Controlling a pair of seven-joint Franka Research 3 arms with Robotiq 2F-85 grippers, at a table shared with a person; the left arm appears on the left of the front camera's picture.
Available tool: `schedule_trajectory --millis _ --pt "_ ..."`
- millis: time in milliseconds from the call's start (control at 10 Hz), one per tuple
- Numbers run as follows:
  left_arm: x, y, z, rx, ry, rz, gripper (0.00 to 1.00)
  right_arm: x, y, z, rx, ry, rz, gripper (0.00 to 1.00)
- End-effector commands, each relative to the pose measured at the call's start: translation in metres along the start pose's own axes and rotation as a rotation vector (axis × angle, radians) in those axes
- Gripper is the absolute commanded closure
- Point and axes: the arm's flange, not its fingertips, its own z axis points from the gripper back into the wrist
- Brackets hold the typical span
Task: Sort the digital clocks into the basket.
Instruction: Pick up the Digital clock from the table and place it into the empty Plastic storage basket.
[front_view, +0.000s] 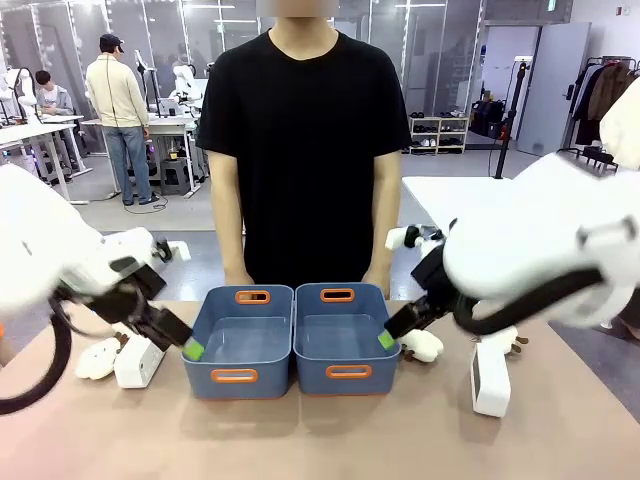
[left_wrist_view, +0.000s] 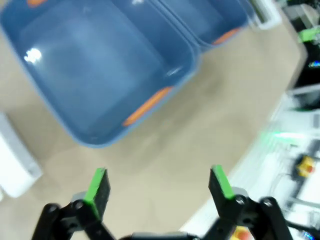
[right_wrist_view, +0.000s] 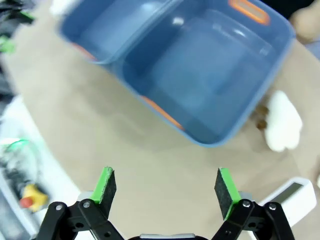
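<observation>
Two blue-grey baskets with orange handle slots stand side by side mid-table, the left basket (front_view: 214, 352) and the right basket (front_view: 378, 358), both empty. One white digital clock (front_view: 138, 362) lies left of them, and another digital clock (front_view: 490, 380) stands to their right. My left gripper (front_view: 190, 346) hovers open at the left basket's near-left corner, beside the left clock. In the left wrist view that gripper (left_wrist_view: 159, 185) is above bare table, with the basket (left_wrist_view: 100, 65) ahead and the clock (left_wrist_view: 15, 160) at the edge. My right gripper (right_wrist_view: 166, 187) is open before the right basket (right_wrist_view: 215, 75), near the clock (right_wrist_view: 295, 197).
A white plush toy (front_view: 97, 358) lies left of the left clock, and another plush toy (front_view: 422, 345) sits against the right basket. A person in a black shirt (front_view: 305, 150) stands at the far edge behind the baskets. The table's near half is bare.
</observation>
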Motion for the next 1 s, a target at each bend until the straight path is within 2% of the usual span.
schedule_trajectory --millis 0,200,300,500,600,700,900 --pt "-0.008 0.046 0.033 -0.293 -0.039 0.124 0.0 -0.008 -0.044 0.031 0.318 -0.028 -0.15 0.0" --pt "-0.042 0.076 0.066 -0.567 -0.133 0.191 0.0 -0.041 -0.085 0.065 0.593 -0.114 -0.291 0.0" --pt "-0.074 0.097 0.091 -0.69 -0.195 0.231 0.0 -0.071 -0.111 0.087 0.654 -0.174 -0.376 0.0" --pt "-0.145 0.133 0.142 -0.791 -0.318 0.32 0.0 -0.133 -0.16 0.131 0.653 -0.29 -0.544 0.0" --pt "-0.184 0.154 0.167 -0.799 -0.367 0.389 0.0 -0.166 -0.185 0.15 0.647 -0.341 -0.629 0.0" --pt "-0.225 0.168 0.196 -0.748 -0.433 0.46 0.0 -0.204 -0.206 0.166 0.618 -0.389 -0.735 0.0" --pt "-0.275 0.175 0.232 -0.627 -0.535 0.467 0.0 -0.264 -0.227 0.182 0.638 -0.519 -0.843 0.0"
